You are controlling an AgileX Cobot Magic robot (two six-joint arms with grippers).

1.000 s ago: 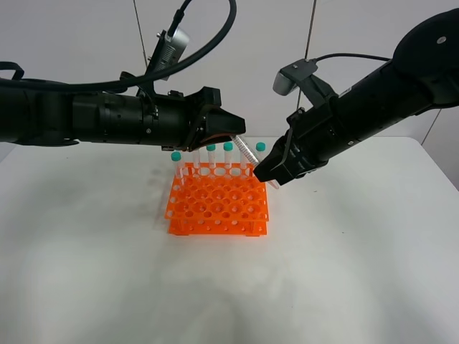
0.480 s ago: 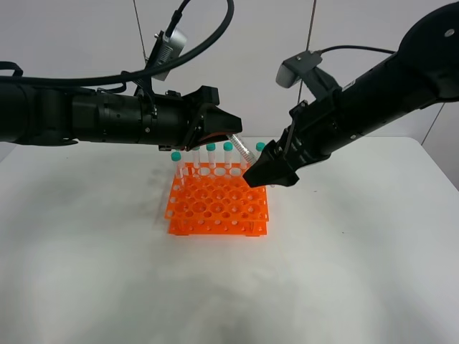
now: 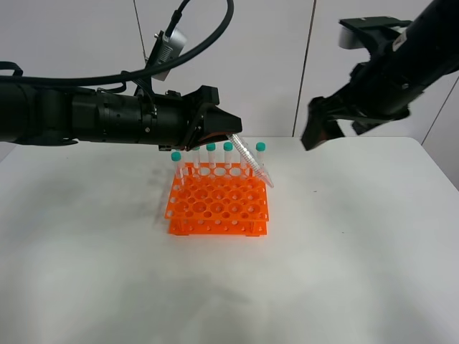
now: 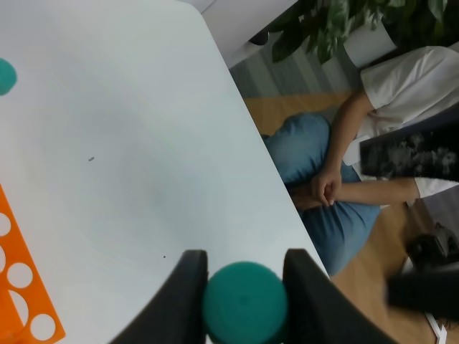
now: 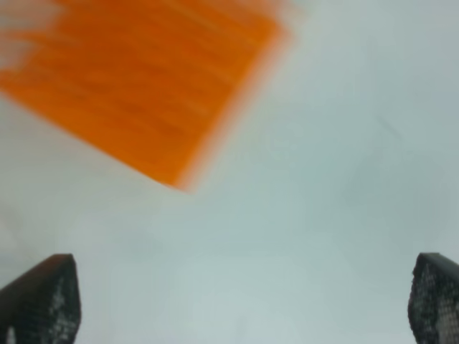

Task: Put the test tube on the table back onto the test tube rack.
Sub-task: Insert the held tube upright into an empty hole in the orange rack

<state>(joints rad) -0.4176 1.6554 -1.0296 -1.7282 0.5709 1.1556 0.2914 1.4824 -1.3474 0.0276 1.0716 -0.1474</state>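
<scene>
exterior high: the left gripper (image 3: 231, 133) clamps the cap end of the slim clear teal-capped test tube (image 3: 252, 163). the tube hangs tilted, off the table, with its tip at the far right corner of the bright orange plastic test tube rack (image 3: 219, 204). risk: the tilt may jam the tip on a hole rim, or the tube may topple on release. four upright tubes (image 3: 211, 154) stand in the far row; the other holes look empty. the right gripper (image 3: 331, 130) is raised, well apart to the right.

left wrist: dark fingers (image 4: 188, 287) pinch the teal cap (image 4: 244, 302).

right wrist: the jaws stand wide with nothing between them; the rack is blurred.

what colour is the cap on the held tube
Teal green; the cap shows best in the left wrist view.

Rack (image 3: 218, 204) front rows free (capped tubes (image 3: 211, 153) behind).
</scene>
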